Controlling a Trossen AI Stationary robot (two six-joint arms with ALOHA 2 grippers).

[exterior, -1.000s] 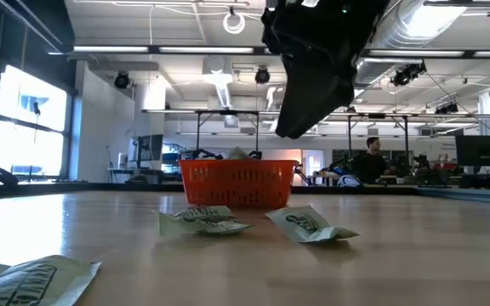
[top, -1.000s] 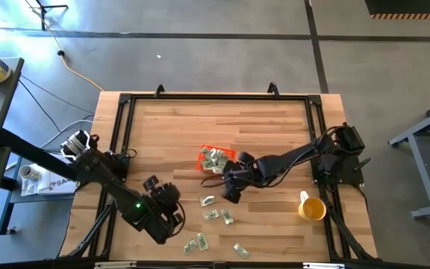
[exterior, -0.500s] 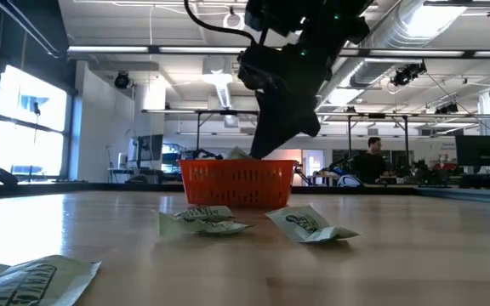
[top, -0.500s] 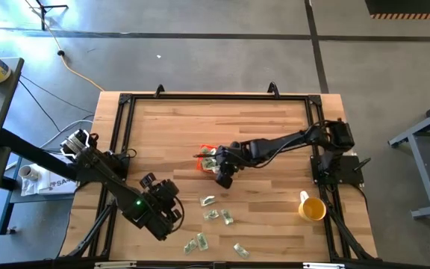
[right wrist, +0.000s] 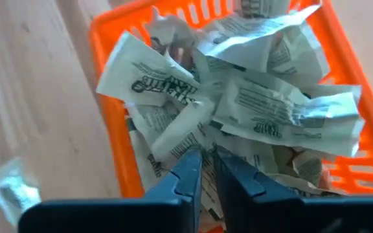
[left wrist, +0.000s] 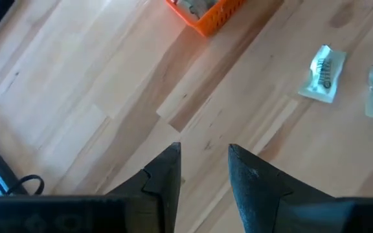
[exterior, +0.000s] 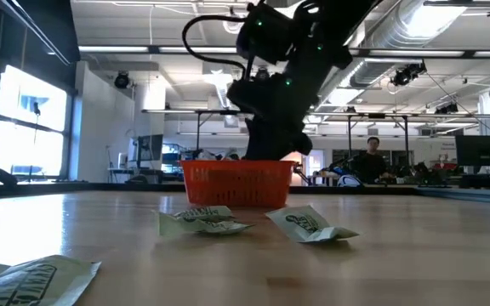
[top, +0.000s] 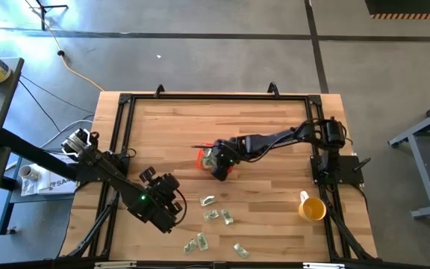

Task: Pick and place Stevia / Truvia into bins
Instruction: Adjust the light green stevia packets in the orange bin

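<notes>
The orange bin [top: 199, 158] stands mid-table, heaped with crumpled green-and-white Stevia sachets [right wrist: 251, 103]. My right gripper [right wrist: 207, 162] is shut, slanting down into the bin [exterior: 238, 183] from the table's right, with its tips at the heap. Several loose sachets [top: 207, 200] lie flat on the wood nearer the front edge. My left gripper [left wrist: 204, 169] hangs open above bare wood at the near left [top: 159, 196], apart from the bin [left wrist: 212, 16] and the nearest sachet [left wrist: 324, 72]. My right gripper's shut fingertips [right wrist: 190, 162] reach the heap just inside one wall of the bin [right wrist: 109, 90], coming from above at a slant. Nothing shows between the fingers. I cannot tell whether the tips touch the paper.
A yellow cup [top: 312, 208] stands near the right edge. More sachets [top: 195, 243] lie by the front edge, close to the low camera [exterior: 24, 280]. A black frame [top: 118, 134] rims the table. A person [exterior: 371, 157] sits in the room far behind.
My right gripper has swung from above the loose sachets toward the table's far left, over the bin, and sunk until its tips are inside it. The loose sachets have stayed where they were. My left gripper has drifted a little toward the far edge.
</notes>
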